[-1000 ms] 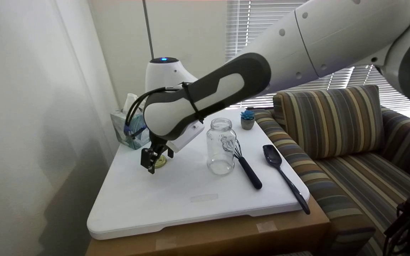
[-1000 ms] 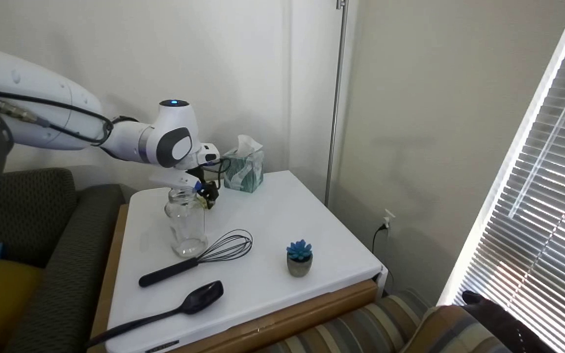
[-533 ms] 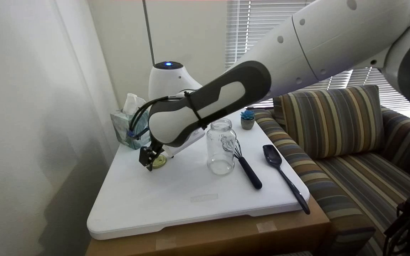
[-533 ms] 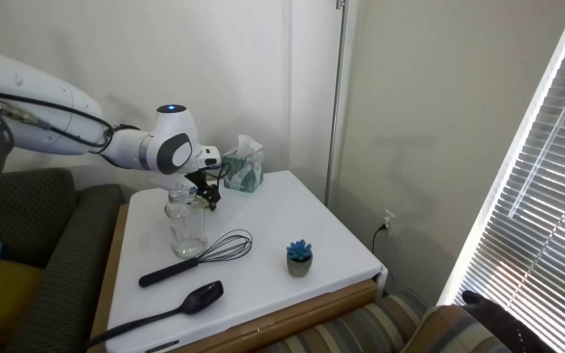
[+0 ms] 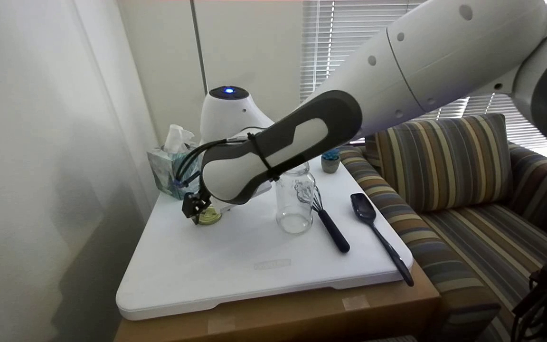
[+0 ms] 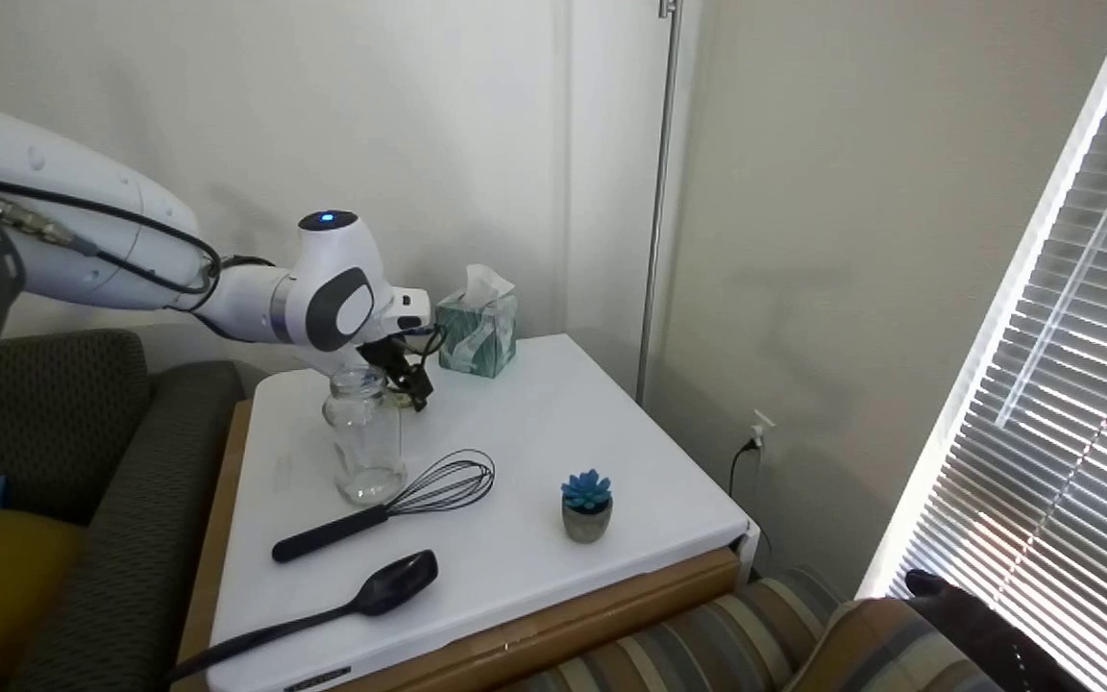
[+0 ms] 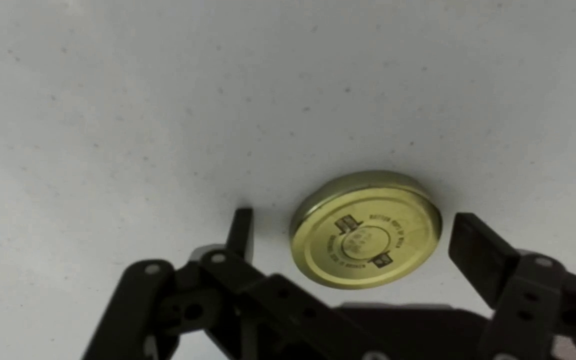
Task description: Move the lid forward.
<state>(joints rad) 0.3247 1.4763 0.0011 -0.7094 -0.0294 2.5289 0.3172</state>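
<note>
Right now the gripper (image 7: pixel 353 227) pinches nothing: its fingers (image 7: pixel 483 256) are spread wide, one on each side of the lid (image 7: pixel 365 237), and a strip of table (image 5: pixel 178 275) shows between lid and finger on both sides. The lid lies flat on the table, printed face up, roughly between the tissue box (image 6: pixel 477 336) and the jar (image 6: pixel 366 437).

It looks as if the step in hand is lining up a grasp, with the move itself not yet done. The likeliest slip, I judge, comes from the uneven fit: the lid sits much closer to the finger on the right of the wrist view, so closing would bring that finger into contact first and shove the lid sideways or spin it before the far one arrives. Height matters too. Whether the fingers touch the table I cannot tell; too high, they would ride over the shallow rim, and too low, they would scrape or jam. A smooth round edge, pinched away from its middle, could also shoot out.

Then there is the arm (image 5: pixel 311 130), which crosses in front of the jar's mouth in an exterior view. How much room lies between them is hard to judge, and a careless sweep could tip the jar over.
</note>
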